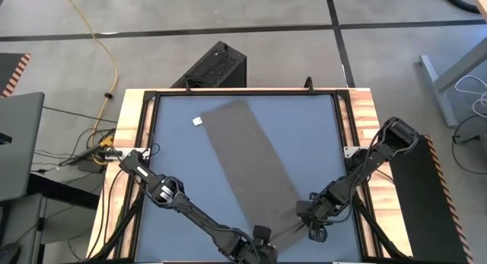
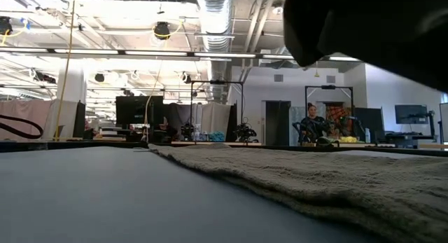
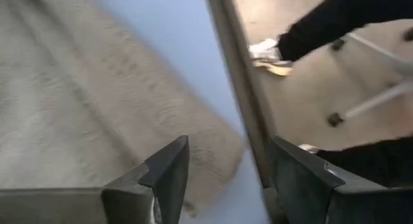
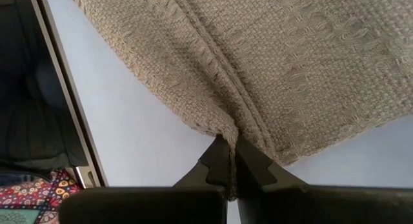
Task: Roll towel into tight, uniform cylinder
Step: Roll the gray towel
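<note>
Two claws work the towel [image 1: 247, 165]'s near end: right claw [image 4: 231, 161] pinches a hem, apparently anchoring it; left claw [image 3: 226, 169] hangs released beside.

Towel [image 1: 249, 166]: one, lying flat on the table [image 1: 175, 165]: one. White tag [image 1: 197, 121]: one, at the towel's 10 o'clock corner. Grippers: two, left gripper [image 1: 262, 247] and right gripper [image 1: 313, 226]. Black box [image 1: 215, 68] at the table's 12 o'clock: one.
</note>
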`<action>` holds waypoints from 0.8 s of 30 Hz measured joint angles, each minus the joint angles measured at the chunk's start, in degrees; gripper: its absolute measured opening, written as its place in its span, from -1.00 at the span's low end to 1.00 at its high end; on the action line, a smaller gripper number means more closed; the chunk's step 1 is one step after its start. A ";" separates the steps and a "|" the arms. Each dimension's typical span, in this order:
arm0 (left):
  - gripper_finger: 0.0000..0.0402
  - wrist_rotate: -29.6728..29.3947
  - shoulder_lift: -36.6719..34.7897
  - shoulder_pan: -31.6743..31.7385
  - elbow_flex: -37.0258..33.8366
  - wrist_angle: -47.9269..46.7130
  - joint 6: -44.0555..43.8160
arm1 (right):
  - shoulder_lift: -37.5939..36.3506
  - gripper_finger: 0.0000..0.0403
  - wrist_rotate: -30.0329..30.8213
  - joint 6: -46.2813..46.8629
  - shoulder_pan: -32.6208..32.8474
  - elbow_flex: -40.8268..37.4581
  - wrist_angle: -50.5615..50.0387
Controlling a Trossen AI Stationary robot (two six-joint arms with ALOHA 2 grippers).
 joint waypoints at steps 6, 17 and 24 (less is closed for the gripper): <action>-0.02 0.97 0.38 0.33 0.04 -0.38 1.37 | 0.00 -0.85 -0.21 0.44 0.00 0.00 0.00; -0.04 6.90 3.82 2.29 0.38 -2.56 -3.11 | -0.04 -0.85 -0.43 3.74 -0.33 0.07 -0.32; -0.32 3.11 3.91 2.49 0.28 -9.66 -3.78 | -0.04 -0.85 -0.54 6.46 0.41 0.11 -2.20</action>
